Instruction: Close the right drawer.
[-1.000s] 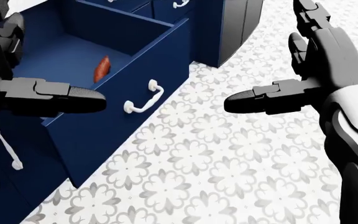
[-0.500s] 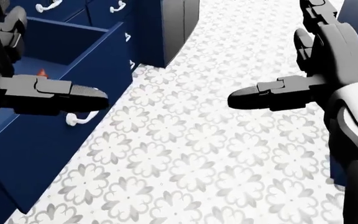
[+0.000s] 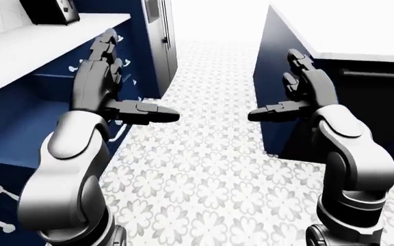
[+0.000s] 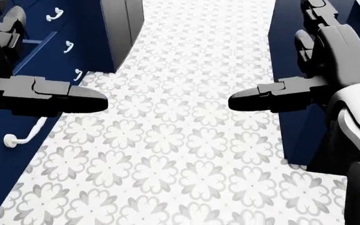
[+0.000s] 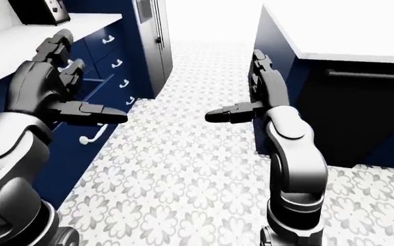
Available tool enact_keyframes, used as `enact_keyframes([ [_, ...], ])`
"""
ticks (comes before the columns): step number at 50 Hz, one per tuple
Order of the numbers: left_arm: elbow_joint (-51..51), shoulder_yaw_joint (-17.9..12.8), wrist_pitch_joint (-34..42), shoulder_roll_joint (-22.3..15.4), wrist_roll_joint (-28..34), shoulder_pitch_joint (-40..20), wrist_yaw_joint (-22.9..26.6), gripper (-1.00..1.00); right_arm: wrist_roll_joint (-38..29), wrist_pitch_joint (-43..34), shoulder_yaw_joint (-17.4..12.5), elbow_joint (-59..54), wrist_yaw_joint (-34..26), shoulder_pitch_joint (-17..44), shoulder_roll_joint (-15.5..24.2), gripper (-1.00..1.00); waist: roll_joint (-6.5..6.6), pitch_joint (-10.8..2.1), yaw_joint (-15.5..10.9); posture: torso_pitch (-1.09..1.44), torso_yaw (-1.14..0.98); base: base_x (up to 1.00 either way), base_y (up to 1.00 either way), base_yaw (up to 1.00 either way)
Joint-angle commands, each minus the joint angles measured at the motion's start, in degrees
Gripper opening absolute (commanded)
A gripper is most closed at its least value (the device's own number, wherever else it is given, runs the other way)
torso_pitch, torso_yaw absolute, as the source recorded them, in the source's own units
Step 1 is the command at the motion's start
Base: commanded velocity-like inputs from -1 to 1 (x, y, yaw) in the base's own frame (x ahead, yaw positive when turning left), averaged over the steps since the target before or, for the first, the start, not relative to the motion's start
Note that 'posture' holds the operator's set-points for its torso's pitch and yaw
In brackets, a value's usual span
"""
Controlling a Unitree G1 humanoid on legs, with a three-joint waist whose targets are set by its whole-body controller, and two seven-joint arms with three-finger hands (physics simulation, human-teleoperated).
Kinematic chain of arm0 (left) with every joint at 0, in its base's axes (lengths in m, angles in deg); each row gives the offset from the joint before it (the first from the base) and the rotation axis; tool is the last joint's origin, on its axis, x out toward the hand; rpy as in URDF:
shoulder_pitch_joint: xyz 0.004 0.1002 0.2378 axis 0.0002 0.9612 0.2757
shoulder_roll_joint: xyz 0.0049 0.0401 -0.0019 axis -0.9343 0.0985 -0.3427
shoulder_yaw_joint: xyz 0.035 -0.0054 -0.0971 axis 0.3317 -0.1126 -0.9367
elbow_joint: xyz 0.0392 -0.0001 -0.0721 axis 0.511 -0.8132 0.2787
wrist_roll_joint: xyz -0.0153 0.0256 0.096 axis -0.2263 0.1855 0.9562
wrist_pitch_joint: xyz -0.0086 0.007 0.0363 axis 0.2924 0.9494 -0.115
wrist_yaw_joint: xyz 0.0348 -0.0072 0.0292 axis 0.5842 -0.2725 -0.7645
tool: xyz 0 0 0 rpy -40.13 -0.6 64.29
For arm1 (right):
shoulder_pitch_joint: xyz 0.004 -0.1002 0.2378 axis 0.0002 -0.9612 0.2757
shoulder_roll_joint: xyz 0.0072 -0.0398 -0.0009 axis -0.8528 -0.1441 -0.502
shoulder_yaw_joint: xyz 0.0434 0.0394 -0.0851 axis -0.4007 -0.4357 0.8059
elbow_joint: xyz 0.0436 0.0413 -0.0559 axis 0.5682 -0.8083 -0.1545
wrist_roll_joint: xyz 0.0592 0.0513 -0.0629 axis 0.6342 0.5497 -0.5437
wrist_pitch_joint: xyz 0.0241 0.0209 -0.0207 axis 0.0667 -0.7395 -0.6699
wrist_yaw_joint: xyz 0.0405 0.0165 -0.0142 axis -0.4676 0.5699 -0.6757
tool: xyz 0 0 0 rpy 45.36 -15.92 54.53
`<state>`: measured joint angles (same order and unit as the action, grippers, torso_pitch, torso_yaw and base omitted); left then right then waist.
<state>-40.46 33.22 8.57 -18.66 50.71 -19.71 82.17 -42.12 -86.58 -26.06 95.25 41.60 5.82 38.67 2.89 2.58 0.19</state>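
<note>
Left hand [image 5: 50, 89] open and empty, just above open drawer [image 5: 81, 141], right hand [image 5: 255, 87] open, well apart.

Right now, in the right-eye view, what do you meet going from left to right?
Left robot hand → open drawer's white handle → patterned floor → right robot hand → dark blue island.

Bright even render; sharp, shadowless; far aisle end overexposed.
</note>
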Motion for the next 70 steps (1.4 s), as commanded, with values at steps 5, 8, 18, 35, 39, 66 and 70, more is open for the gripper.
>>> enact_keyframes([
  [5, 0.7, -0.6, -1.5, -0.5, 0.4, -1.0, -0.4, 1.00, 0.1, 1.4, -0.1, 1.7, -0.1, 1.6, 0.3, 1.00, 1.38, -1.38, -0.1, 0.00, 0.00, 0.00, 0.00, -0.34],
  [8, 0.7, -0.5, -1.6, -0.5, 0.3, -1.0, -0.5, 1.00, 0.1, 1.6, -0.2, 1.7, -0.1, 1.5, 0.3, 1.00, 0.09, -2.03, 0.1, 0.00, 0.00, 0.00, 0.00, -0.34],
  [18, 1.3, -0.5, -1.0, -0.6, 0.3, -1.1, -0.5, 1.00, 0.1, 0.9, -0.2, 2.3, 0.0, 1.7, 0.4, 1.00, -6.15, -2.44, -0.4, 0.00, 0.00, 0.00, 0.00, -0.34],
  [35, 1.7, -0.3, 0.0, -0.8, 0.6, -2.0, -0.2, 1.00, 2.0, -1.3, -1.8, 3.4, 0.4, 3.2, 0.1, 1.00, -2.62, -0.99, -0.5, 0.00, 0.00, 0.00, 0.00, -0.22],
  [39, 1.7, -0.4, 0.1, -0.9, 0.6, -2.1, -0.1, 1.00, 4.5, -1.8, -3.1, 3.2, 1.5, 3.3, -0.4, 1.00, -3.79, -0.81, -0.8, 0.00, 0.00, 0.00, 0.00, 0.00],
  [66, 3.5, -1.1, 2.5, -1.7, 0.1, -3.1, 0.0, 1.00, 8.6, -1.9, -2.3, 3.2, 4.9, 3.2, 1.8, 1.00, -0.81, -2.11, 0.1, 0.00, 0.00, 0.00, 0.08, 0.00],
  [70, 3.4, -0.8, 2.5, -1.6, 0.2, -3.2, -0.1, 1.00, 8.6, -1.7, -2.3, 3.0, 4.9, 3.2, 1.8, 1.00, -2.56, -1.59, 0.1, 0.00, 0.00, 0.00, 0.22, 0.00],
])
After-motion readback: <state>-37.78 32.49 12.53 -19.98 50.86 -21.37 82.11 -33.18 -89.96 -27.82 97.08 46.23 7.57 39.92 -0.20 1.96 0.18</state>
